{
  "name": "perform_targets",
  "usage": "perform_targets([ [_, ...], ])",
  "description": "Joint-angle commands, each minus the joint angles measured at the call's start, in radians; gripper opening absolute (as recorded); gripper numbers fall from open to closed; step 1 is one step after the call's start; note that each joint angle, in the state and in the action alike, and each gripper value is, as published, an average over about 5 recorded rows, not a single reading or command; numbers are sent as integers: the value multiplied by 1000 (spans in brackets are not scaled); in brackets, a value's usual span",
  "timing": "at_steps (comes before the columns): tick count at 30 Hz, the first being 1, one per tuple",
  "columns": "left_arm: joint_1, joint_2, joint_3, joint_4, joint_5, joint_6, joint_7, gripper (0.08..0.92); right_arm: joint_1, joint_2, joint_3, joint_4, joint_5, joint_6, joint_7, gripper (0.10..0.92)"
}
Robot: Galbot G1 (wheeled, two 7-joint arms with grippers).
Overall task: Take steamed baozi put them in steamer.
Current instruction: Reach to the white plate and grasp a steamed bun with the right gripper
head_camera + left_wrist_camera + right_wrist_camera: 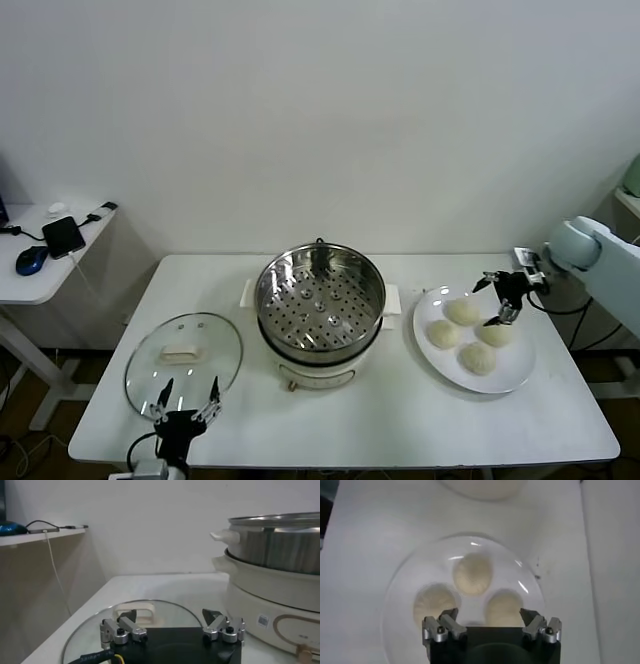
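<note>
White table point(400, 420), plain white wall point(320, 120)

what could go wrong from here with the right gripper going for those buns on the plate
1. The four baozi lie close together on the plate; the open right gripper above them could nudge a neighbour while closing on one.
2. They look soft, so a hard squeeze might dent one.
3. The steamer has a raised rim; a low carry could clip it.

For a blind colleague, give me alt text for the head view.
Four steamed baozi sit on a white plate under the open right gripper. The empty steamer stands mid-table, its glass lid beside the open left gripper.
</note>
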Motion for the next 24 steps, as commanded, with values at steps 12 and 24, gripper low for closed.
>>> perform_targets([
  [12, -20, -2, -2, 15, -5, 6, 3, 823, -60, 274, 24, -365, -188, 25, 25, 823],
  [24, -24, 1, 2, 20, -2, 3, 3, 823, -96, 320, 128, -421, -220, 21, 72, 823],
])
